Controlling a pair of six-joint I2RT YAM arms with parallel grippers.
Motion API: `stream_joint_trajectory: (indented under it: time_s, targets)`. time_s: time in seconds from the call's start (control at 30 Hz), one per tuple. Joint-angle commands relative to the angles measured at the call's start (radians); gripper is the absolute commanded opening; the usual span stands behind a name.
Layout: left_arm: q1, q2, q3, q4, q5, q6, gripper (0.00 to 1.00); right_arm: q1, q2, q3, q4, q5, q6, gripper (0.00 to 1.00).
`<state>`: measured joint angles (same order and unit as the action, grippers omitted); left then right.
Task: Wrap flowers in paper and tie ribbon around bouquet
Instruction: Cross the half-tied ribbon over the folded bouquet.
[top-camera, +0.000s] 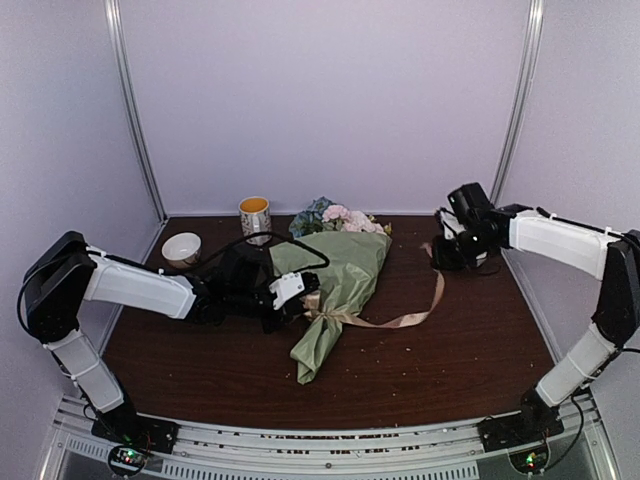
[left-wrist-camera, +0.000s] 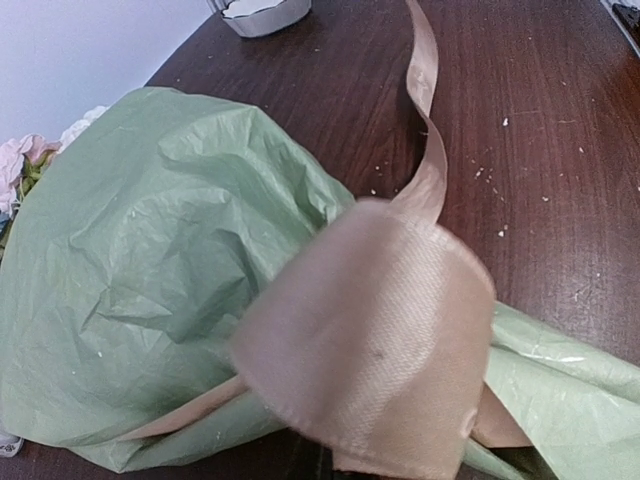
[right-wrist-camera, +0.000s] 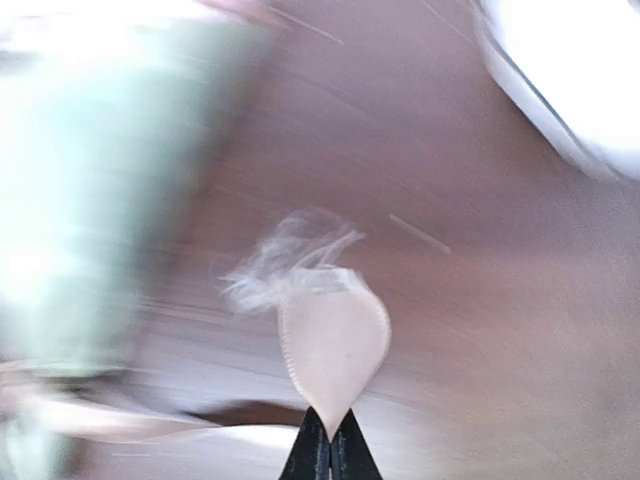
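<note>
While my right gripper (right-wrist-camera: 330, 428) is pinched tight on the frayed tip of the ribbon (right-wrist-camera: 333, 345), my left gripper (top-camera: 303, 302) is closed too, apparently on a ribbon loop at the waist of the bouquet (top-camera: 345, 275). The bouquet lies in the middle of the table (top-camera: 470, 350), its flowers (top-camera: 340, 217) toward the back wall. Pulling hard could slide that thin tip from my pinch, drag the light bouquet sideways, or yank the loop free. I count one bouquet, one ribbon, one cup (top-camera: 255, 214) and two bowls (top-camera: 182, 247).

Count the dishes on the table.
3: a mug at the back, left of the flowers; a white bowl further left. Another hides beside the right claw.
</note>
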<state>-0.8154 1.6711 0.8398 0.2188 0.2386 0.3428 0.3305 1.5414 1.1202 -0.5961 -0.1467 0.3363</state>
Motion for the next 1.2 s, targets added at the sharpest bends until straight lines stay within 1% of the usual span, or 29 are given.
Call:
stream_joint_trajectory:
  time_s: [0.0, 0.1, 0.2, 0.23, 0.3, 0.33, 0.4, 0.43, 0.47, 0.5, 0.53, 0.57, 0.6, 0.7, 0.83, 0.97, 1.0, 1.07, 1.17]
  targets:
    - [-0.007, -0.027, -0.001, 0.056, 0.003, -0.002, 0.00, 0.282, 0.028, 0.329, 0.013, -0.124, -0.040, 0.00]
    - [-0.013, -0.026, -0.002, 0.050, 0.005, 0.002, 0.00, 0.463, 0.162, 0.577, 0.026, -0.102, -0.039, 0.00]
    - [-0.022, -0.035, -0.009, 0.040, 0.002, 0.009, 0.00, 0.601, 0.336, 0.835, -0.039, -0.045, -0.055, 0.00]
    - [-0.023, -0.042, -0.016, 0.044, 0.004, 0.010, 0.00, 0.636, 0.388, 0.912, -0.064, -0.041, -0.054, 0.01]
    - [-0.029, -0.058, -0.037, 0.063, 0.011, 0.006, 0.00, 0.658, 0.469, 1.031, -0.102, -0.064, -0.048, 0.06]
    - [-0.029, -0.066, -0.044, 0.068, 0.017, 0.006, 0.00, 0.659, 0.494, 1.062, -0.113, -0.070, -0.042, 0.09]
    - [-0.031, -0.070, -0.054, 0.075, 0.022, 0.003, 0.00, 0.653, 0.503, 1.065, -0.113, -0.056, -0.039, 0.16]
    - [-0.031, -0.070, -0.057, 0.077, 0.025, 0.001, 0.00, 0.649, 0.496, 1.053, -0.112, -0.043, -0.043, 0.22]
    - [-0.033, -0.069, -0.060, 0.080, 0.031, -0.002, 0.00, 0.644, 0.486, 1.039, -0.108, -0.033, -0.048, 0.33]
    - [-0.033, -0.069, -0.063, 0.088, 0.037, -0.003, 0.00, 0.637, 0.476, 1.024, -0.104, -0.026, -0.052, 0.46]
    - [-0.033, -0.068, -0.066, 0.095, 0.042, -0.005, 0.00, 0.631, 0.463, 1.011, -0.100, -0.020, -0.058, 0.62]
    - [-0.033, -0.066, -0.067, 0.100, 0.045, -0.007, 0.00, 0.625, 0.452, 1.001, -0.100, -0.015, -0.065, 0.91]
    - [-0.033, -0.063, -0.065, 0.099, 0.048, -0.009, 0.00, 0.617, 0.440, 0.992, -0.101, -0.009, -0.071, 0.99]
    - [-0.033, -0.056, -0.059, 0.104, 0.058, -0.015, 0.00, 0.591, 0.392, 0.967, -0.101, 0.039, -0.107, 1.00]
    - [-0.033, -0.055, -0.064, 0.122, 0.076, -0.029, 0.00, 0.553, 0.313, 0.893, -0.062, 0.144, -0.162, 1.00]
    - [-0.033, -0.054, -0.068, 0.121, 0.077, -0.034, 0.00, 0.535, 0.230, 0.830, -0.019, 0.228, -0.264, 1.00]
    - [-0.033, -0.056, -0.068, 0.121, 0.075, -0.037, 0.00, 0.533, 0.200, 0.794, 0.019, 0.239, -0.282, 1.00]
    - [-0.034, -0.057, -0.070, 0.121, 0.070, -0.036, 0.00, 0.529, 0.116, 0.664, 0.145, 0.269, -0.298, 1.00]
    - [-0.033, -0.057, -0.069, 0.122, 0.070, -0.036, 0.00, 0.513, -0.045, 0.400, 0.396, 0.161, -0.330, 1.00]
